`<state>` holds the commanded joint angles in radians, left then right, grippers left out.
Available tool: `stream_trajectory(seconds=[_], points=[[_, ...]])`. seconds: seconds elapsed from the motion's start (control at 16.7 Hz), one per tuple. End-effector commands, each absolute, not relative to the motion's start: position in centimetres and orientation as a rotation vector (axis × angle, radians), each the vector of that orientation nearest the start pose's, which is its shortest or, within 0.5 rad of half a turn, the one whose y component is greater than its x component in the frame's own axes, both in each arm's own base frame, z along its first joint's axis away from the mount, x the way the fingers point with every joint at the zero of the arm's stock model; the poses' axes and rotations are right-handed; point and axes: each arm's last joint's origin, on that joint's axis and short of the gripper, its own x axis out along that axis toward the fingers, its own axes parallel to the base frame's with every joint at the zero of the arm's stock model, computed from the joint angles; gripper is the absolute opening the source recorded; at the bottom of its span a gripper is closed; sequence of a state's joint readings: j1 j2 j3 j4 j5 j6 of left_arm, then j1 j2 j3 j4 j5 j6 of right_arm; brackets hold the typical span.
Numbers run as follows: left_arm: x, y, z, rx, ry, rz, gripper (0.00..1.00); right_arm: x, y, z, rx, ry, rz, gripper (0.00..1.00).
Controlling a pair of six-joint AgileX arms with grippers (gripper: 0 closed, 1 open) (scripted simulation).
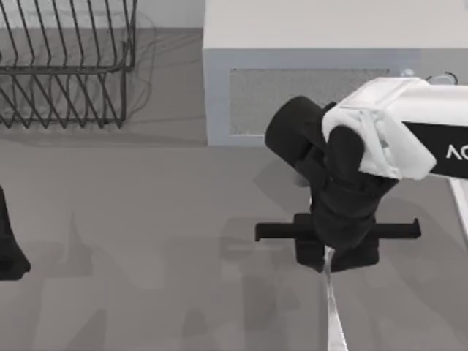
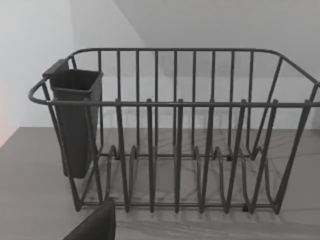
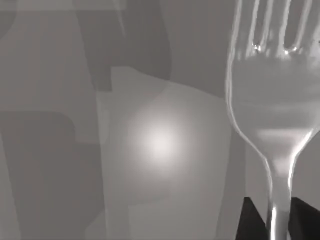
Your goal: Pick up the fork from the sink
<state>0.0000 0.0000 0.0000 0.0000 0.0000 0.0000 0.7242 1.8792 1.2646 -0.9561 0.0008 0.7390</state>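
Between my right gripper's (image 1: 330, 257) closed jaws, the fork (image 1: 336, 314) is clamped by its handle, tines jutting beyond: grasp done, lift unconfirmed. Left arm (image 1: 9, 245) parked, one jaw tip in view.

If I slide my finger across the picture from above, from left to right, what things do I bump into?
Left arm's gripper parked at the left edge → wire dish rack → microwave → right gripper shut on the fork, near the right side.
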Motion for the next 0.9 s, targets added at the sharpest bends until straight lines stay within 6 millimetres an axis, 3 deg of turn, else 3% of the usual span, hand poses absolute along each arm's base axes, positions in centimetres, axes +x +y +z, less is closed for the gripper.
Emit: stream_trajectory(seconds=[0.54,0.9], points=[[10.57,-0.12,16.00,0.000,0.000,0.000,1.00,25.35,22.76,16.00,0.008,1.571,-0.008,0.98],[10.57,-0.12,16.00,0.000,0.000,0.000,1.00,25.35,22.76,16.00,0.008,1.571,-0.008,1.00]])
